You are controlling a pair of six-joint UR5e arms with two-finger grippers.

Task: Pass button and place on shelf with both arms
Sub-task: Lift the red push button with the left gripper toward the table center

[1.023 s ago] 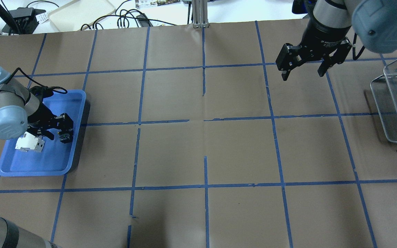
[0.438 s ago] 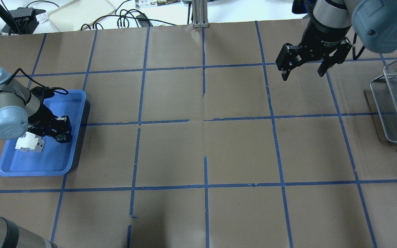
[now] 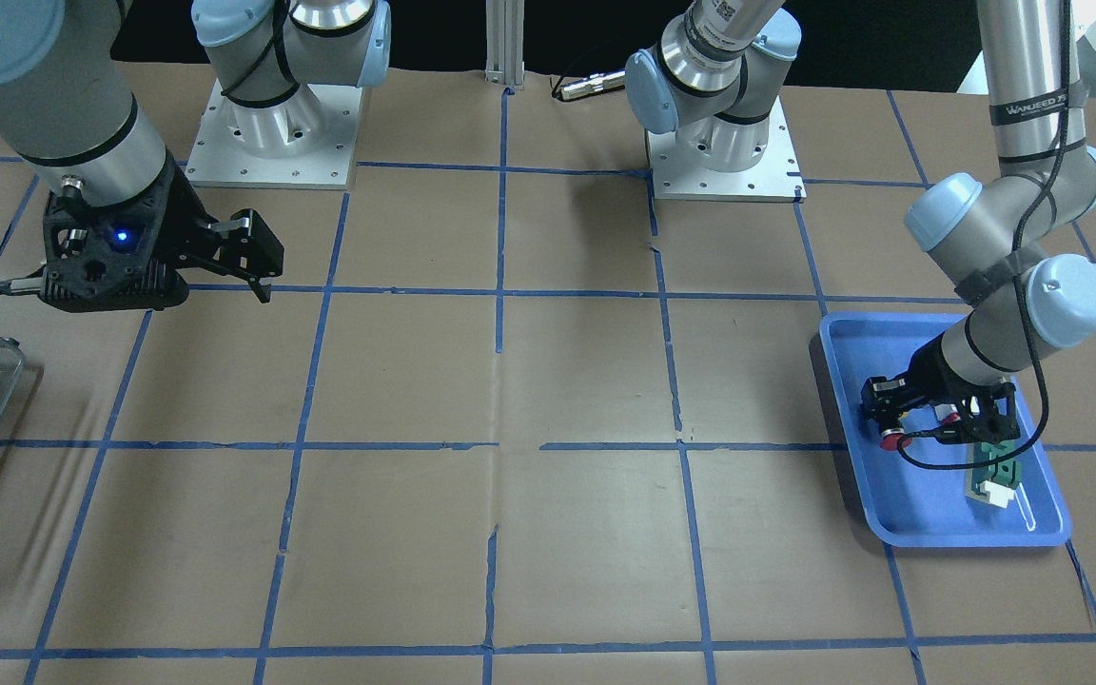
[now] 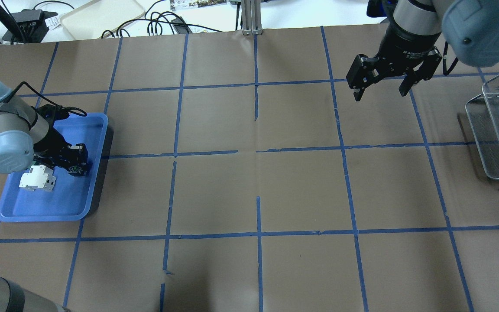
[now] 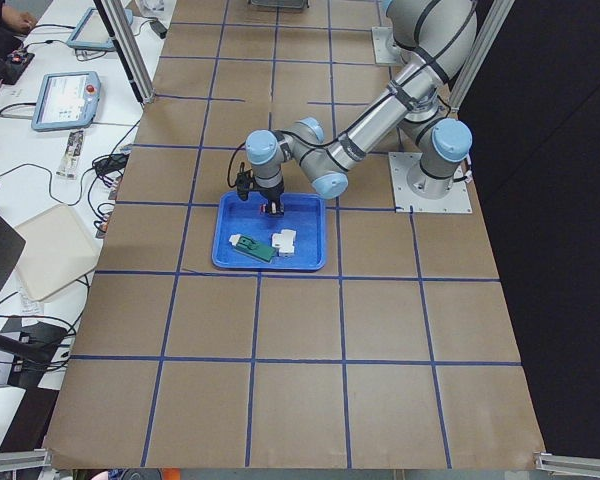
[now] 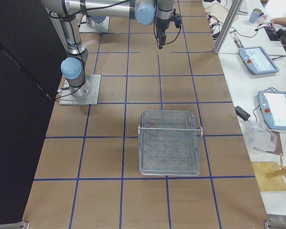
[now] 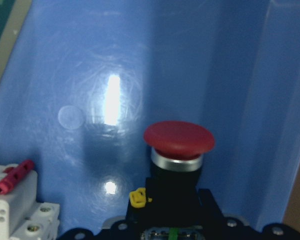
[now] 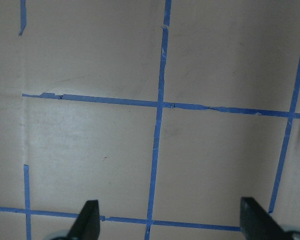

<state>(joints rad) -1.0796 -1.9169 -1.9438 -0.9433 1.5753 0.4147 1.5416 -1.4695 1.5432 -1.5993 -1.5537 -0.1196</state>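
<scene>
The left arm [image 3: 981, 228] reaches down into the blue tray [image 4: 98, 125]. The left gripper [image 3: 890, 428] is clenched on the button [image 7: 178, 137] — black body pinched, red cap poking out ahead, low over the tray floor near one wall. I'd lift straight up first, clearing that wall, the white block [image 4: 37, 180] and the green part [image 3: 997, 455], before swinging toward the right gripper [image 4: 380, 86], which hangs spread and empty. The table [image 4: 301, 190] is brown paper gridded with blue tape. A wire shelf [image 6: 169, 143] waits at the far end — screens [image 6: 257, 59] and cables [image 4: 163, 24] sit alongside.
</scene>
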